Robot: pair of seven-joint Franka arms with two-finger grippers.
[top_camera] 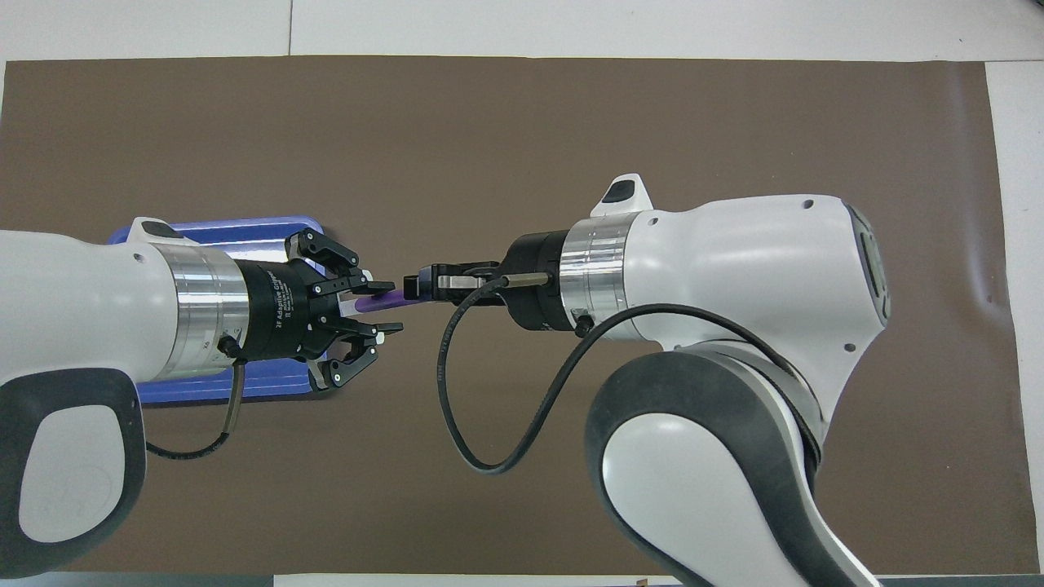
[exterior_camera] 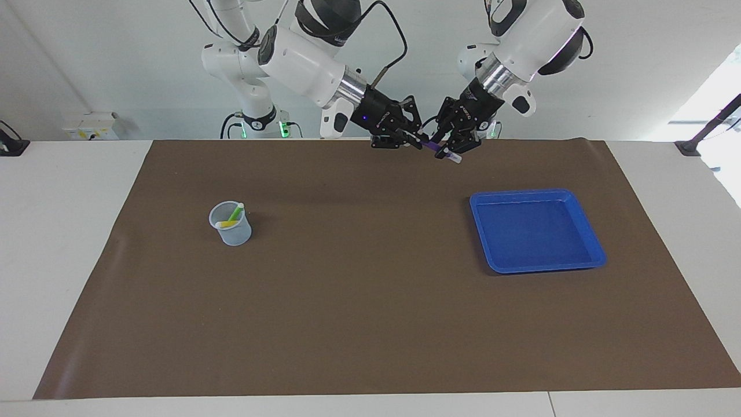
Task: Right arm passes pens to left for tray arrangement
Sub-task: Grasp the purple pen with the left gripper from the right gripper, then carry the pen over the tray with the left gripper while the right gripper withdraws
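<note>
Near the tray (exterior_camera: 492, 263), the right gripper (exterior_camera: 418, 141) is clamping the purple pen (exterior_camera: 433, 148) at a tilt, offering its free end; the left gripper (exterior_camera: 450, 152) is straddling it, grip uncertain.

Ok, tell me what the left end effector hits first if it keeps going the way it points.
The brown mat, most likely: the left gripper points steeply down, with the purple pen bridging the gap between it and the right one.

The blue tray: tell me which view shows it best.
The facing view: the blue tray lies fully exposed and empty on the brown mat. In the overhead view the left arm covers most of it; only rim pieces show.
</note>
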